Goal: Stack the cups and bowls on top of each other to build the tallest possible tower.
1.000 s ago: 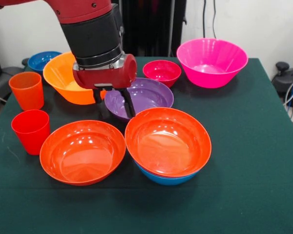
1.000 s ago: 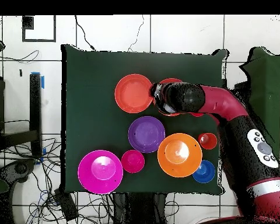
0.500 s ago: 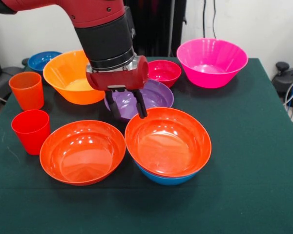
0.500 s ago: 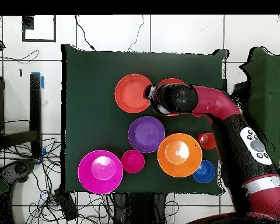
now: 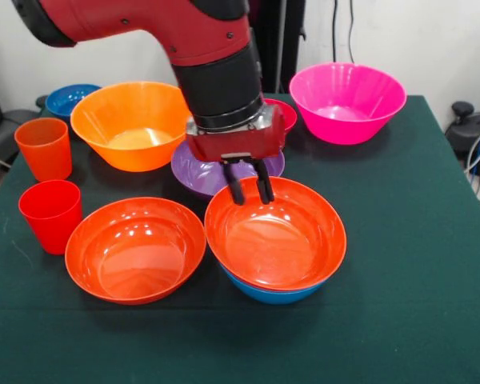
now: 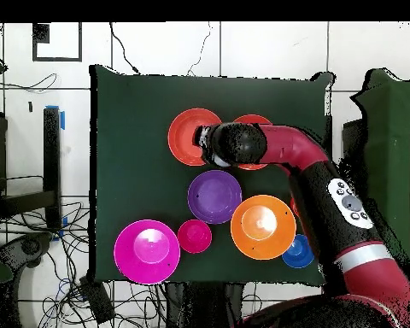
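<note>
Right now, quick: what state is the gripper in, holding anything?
Gripper: open and empty, fingers apart over the back rim of the glossy red-orange plastic bowl nested in the blue bowl.

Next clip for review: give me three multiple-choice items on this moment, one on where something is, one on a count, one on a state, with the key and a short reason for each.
1. Where is the gripper?
A. Above the far rim of the red-orange bowl that sits in the medium blue bowl
B. Inside the large pink bowl
C. Beside the two cups

2. How many cups stand on the table?
A. One
B. Two
C. Four

3. What state is the gripper in?
A. Shut on a cup
B. Open, holding nothing
C. Shut on the purple bowl

Key: 1 A, its tips hang at that rim. 2 B, the red cup and the orange cup. 3 B, a gap shows between the fingers.
</note>
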### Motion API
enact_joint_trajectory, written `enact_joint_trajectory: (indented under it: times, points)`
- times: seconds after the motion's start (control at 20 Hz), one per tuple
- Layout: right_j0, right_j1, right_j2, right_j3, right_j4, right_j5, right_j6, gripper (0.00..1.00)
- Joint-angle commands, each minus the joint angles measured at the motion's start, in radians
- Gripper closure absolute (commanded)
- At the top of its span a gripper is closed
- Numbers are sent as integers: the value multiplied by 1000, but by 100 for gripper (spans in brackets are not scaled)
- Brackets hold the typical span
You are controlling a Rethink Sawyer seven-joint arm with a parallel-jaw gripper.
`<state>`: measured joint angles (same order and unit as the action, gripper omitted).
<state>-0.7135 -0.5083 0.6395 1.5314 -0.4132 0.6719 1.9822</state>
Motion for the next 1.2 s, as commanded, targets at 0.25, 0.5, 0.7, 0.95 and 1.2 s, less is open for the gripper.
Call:
enact_joint_trajectory:
  times: [0.25, 0.5, 0.7, 0.95, 1.2]
  points:
    - [133, -15, -144, -20, -126, -61, 48, 100]
    - [141, -6, -160, -28, -103, -60, 35, 100]
    - [142, 8, -175, -43, -100, -60, 27, 100]
    - [147, 14, -200, -76, -108, -42, 16, 100]
    - [158, -1, -239, -99, -108, -2, 17, 100]
